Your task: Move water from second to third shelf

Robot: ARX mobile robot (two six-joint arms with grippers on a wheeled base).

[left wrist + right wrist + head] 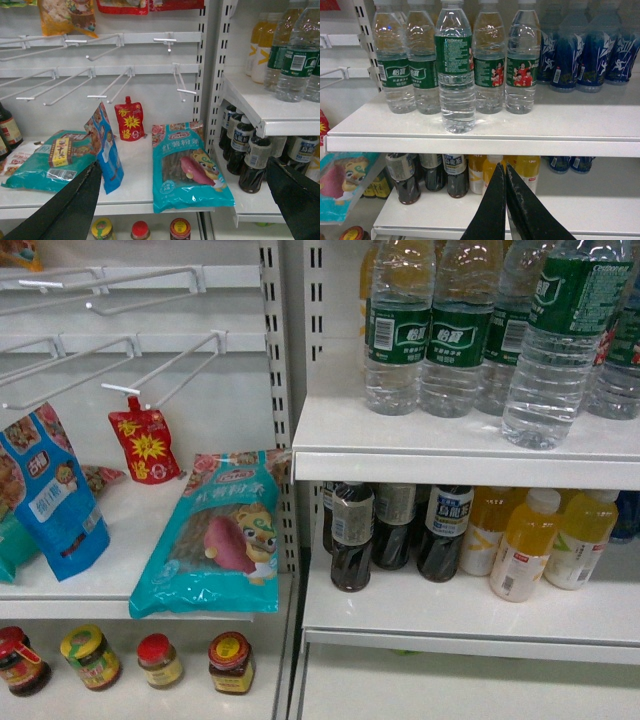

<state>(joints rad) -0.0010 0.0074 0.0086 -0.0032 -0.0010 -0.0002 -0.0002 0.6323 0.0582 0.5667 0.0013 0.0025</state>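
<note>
White store shelving fills the view; one water bottle (455,70) stands forward of its row, above the pressed-together right jaws (506,200), easing access. Left jaws (185,200) hang spread.

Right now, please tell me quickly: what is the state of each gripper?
Left gripper: open, black fingers spread wide, holding nothing.
Right gripper: shut, black fingers pressed together, holding nothing.
</note>
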